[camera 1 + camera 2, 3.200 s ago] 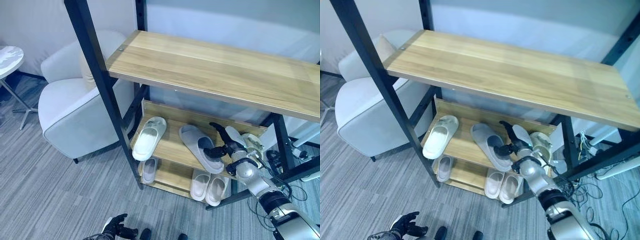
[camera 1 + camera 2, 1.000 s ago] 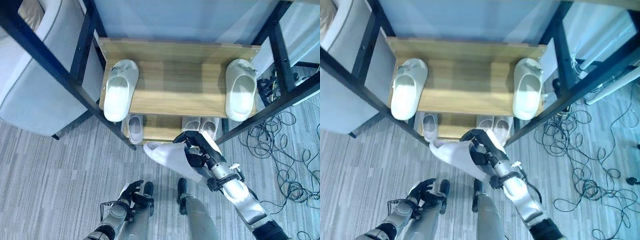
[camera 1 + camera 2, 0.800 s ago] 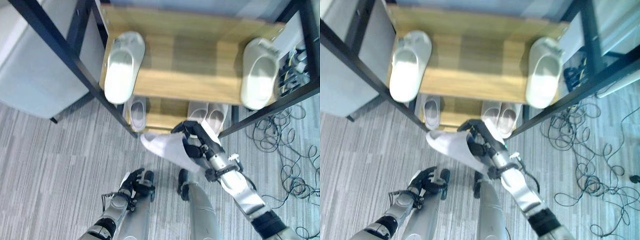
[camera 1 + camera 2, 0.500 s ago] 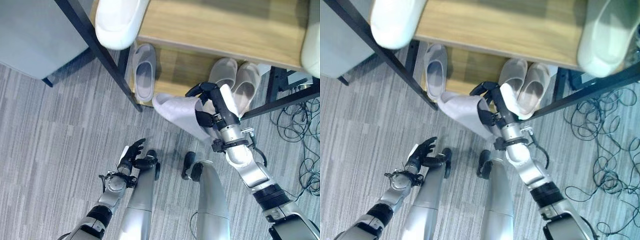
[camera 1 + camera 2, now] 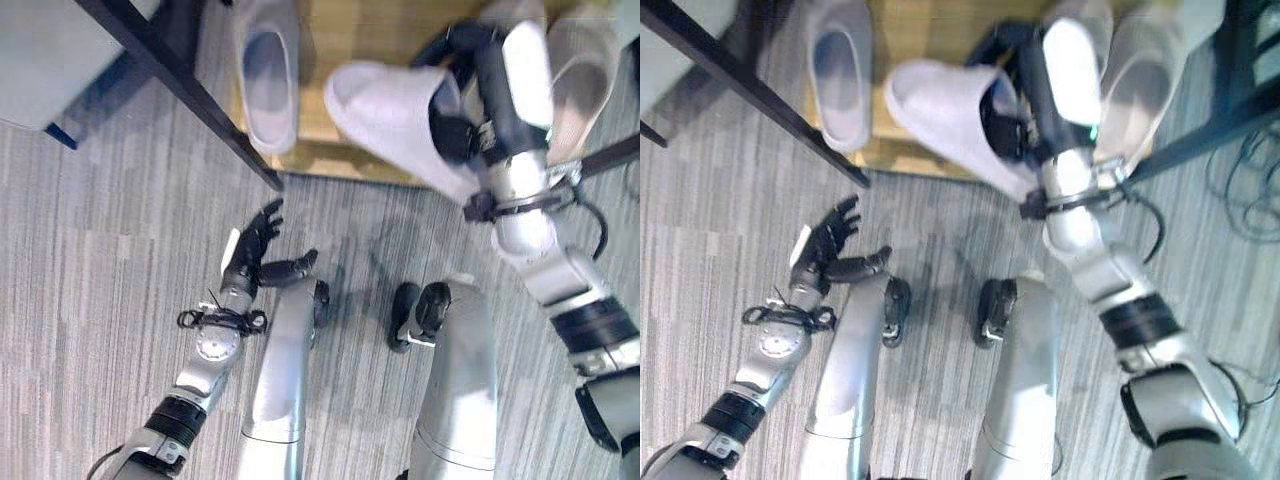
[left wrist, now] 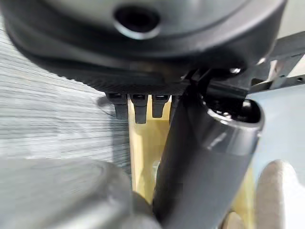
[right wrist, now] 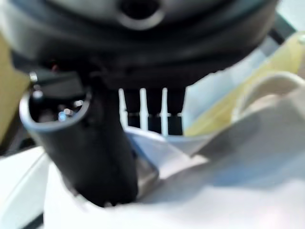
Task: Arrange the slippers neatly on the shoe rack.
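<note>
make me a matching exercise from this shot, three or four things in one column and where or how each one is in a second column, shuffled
Column one:
1. pale grey foam slipper
2. single whitish slipper
3. pair of beige slippers
4. left hand

Column two:
A. side by side at the right end of the lowest wooden shelf
B. open over the grey striped carpet, holding nothing
C. gripped in the right hand, over the shelf's front edge
D. lying alone at the left end of the lowest shelf, beside the black post

Pairs: 1-C, 2-D, 3-A, 4-B
</note>
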Motion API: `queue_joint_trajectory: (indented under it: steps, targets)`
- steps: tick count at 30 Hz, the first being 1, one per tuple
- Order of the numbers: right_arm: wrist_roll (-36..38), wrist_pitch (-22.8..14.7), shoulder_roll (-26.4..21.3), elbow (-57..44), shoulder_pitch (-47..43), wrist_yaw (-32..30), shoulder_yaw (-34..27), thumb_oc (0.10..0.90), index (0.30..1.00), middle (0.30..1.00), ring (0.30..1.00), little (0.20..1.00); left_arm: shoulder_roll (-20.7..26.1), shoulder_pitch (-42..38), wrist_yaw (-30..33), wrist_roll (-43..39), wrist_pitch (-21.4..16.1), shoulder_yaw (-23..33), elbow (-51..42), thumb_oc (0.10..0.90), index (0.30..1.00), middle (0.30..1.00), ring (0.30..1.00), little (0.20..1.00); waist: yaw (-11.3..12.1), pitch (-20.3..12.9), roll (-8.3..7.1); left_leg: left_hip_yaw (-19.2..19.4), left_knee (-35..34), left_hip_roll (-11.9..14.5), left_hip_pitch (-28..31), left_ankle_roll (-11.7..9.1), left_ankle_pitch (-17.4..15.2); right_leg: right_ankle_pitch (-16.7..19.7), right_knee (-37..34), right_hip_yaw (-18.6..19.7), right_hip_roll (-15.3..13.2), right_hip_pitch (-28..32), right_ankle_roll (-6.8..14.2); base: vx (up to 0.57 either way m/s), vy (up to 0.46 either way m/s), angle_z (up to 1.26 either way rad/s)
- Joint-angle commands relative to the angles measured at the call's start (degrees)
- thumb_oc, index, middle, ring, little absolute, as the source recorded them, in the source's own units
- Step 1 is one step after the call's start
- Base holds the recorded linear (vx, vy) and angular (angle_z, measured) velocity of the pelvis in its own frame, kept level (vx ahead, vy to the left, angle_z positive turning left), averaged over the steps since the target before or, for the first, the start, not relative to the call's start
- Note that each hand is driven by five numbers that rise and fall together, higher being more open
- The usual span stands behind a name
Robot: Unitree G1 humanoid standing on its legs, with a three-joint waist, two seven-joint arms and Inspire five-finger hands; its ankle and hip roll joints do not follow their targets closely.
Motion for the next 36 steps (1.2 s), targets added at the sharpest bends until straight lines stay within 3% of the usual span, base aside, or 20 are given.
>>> queue_joint_trajectory:
  steps: [1,2,7,9,14,26,36]
  targets:
    - [-2.78,-1.61,-1.28,-6.38,-12.73,-5.78,-0.03,0.400,0.300,0.300,0.300,0.300,1.45,7.87,2.40,1.47,1.53,-6.11,4.57,0.800,0.900,0.900,0.900,0.900,1.94,-1.25,-1.52,-1.25,-2.08,-0.59,2.94,1.43,-5.94,-9.73,2.64,-1.20,0.62,6.16,-3.61,0.09,-0.021,-0.16]
    - [-2.83,-0.16,-0.03,-4.70,-15.46,-6.87,1.91,0.400,0.300,0.300,0.300,0.300,2.00,8.49,3.21,0.85,1.40,-6.60,3.15,0.800,0.900,0.900,0.900,0.900,2.17,-1.25,-1.68,-1.49,0.71,-0.36,2.94,1.31,-7.64,-10.86,5.36,-0.91,0.92,6.16,-3.92,0.11,-0.015,-0.06]
    - [-3.50,2.00,3.23,-1.31,-18.51,-8.29,3.85,0.400,0.300,0.300,0.300,0.300,2.70,8.90,4.81,0.73,1.24,-7.23,1.97,0.800,0.900,0.900,0.900,0.900,2.70,-1.25,-1.42,-1.81,5.08,-0.29,2.94,1.18,-9.86,-12.39,9.70,-0.94,0.96,6.16,-4.61,0.04,0.003,-0.09]
    - [-4.85,3.78,7.70,1.50,-21.34,-9.56,5.74,0.400,0.300,0.300,0.300,0.300,2.30,8.60,6.10,0.64,1.18,-7.78,2.43,0.800,0.900,0.900,0.900,0.900,3.32,-1.25,-0.72,-1.96,8.15,-0.01,2.94,1.19,-11.37,-13.21,12.68,-1.04,1.25,6.16,-4.77,0.05,0.032,-0.12]
    - [-5.78,6.28,13.06,7.59,-25.06,-9.67,8.86,0.400,0.300,0.300,0.300,0.300,2.42,7.69,6.71,-0.27,1.00,-8.57,2.37,0.800,0.900,0.900,0.900,0.900,3.83,-1.25,-0.26,-1.83,10.55,0.31,2.94,0.86,-11.95,-13.61,14.95,-1.41,1.04,6.16,-4.85,0.02,0.016,-0.04]
    - [0.61,7.82,18.85,24.20,-31.06,-12.27,13.89,0.400,0.300,0.300,0.300,0.300,3.82,6.84,7.44,-2.84,0.01,-10.41,0.54,0.800,0.900,0.900,0.900,0.900,5.50,-1.25,0.68,-1.83,12.14,0.78,2.94,0.12,-12.75,-13.80,16.89,-1.25,-0.02,6.16,-4.61,0.00,0.017,-0.01]
    - [3.19,8.25,20.22,32.51,-34.30,-13.29,15.76,0.400,0.300,0.300,0.300,0.300,3.21,4.11,6.73,-3.35,-0.28,-12.71,1.34,0.800,0.900,0.900,0.900,0.900,5.99,-1.25,0.19,-1.19,11.83,0.54,2.94,-0.50,-12.63,-13.64,17.86,-0.26,-0.29,6.16,-4.49,0.01,0.013,-0.01]
